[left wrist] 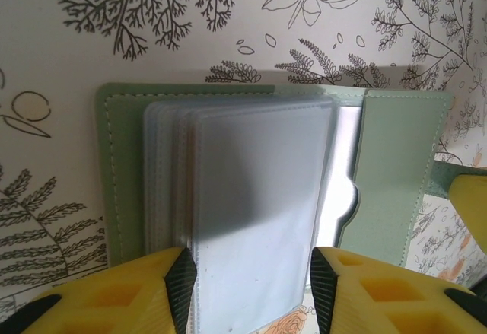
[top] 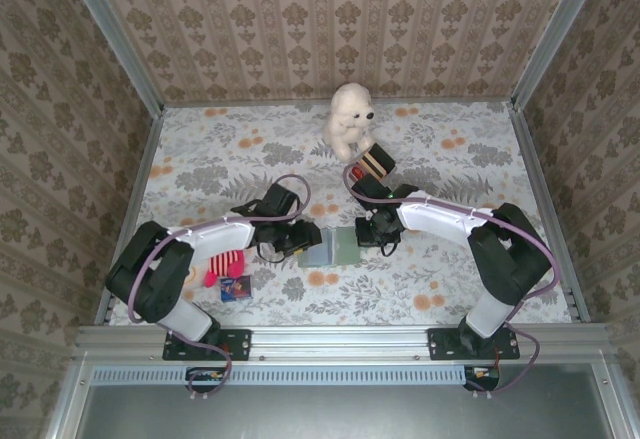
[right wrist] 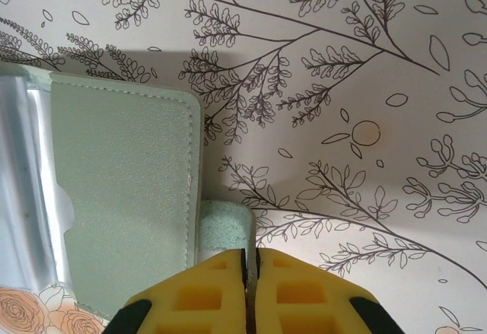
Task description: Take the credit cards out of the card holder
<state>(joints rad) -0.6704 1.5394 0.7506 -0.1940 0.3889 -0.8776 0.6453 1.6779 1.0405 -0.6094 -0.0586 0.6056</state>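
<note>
- While the flat sage-green folding card holder (left wrist: 380,167) lies open on the floral table (top: 450,169), the left pincer (left wrist: 251,288) stands half open astride its frosted plastic sleeves (left wrist: 259,212), gripping nothing.
- The right pincer (right wrist: 251,273) is closed on the holder's small green side tab (right wrist: 224,227), pinning it.
- Next: probably pinch a card; none can be made out inside the sleeves.

1. Walls (top: 330,19): beige damask wallpaper on three sides, grey metal corner posts (top: 110,34).
2. Table (top: 450,279): cloth with grey leaves and orange flowers.
3. Aluminium rail (top: 340,339) along near edge.
4. Light even, soft shadows.
</note>
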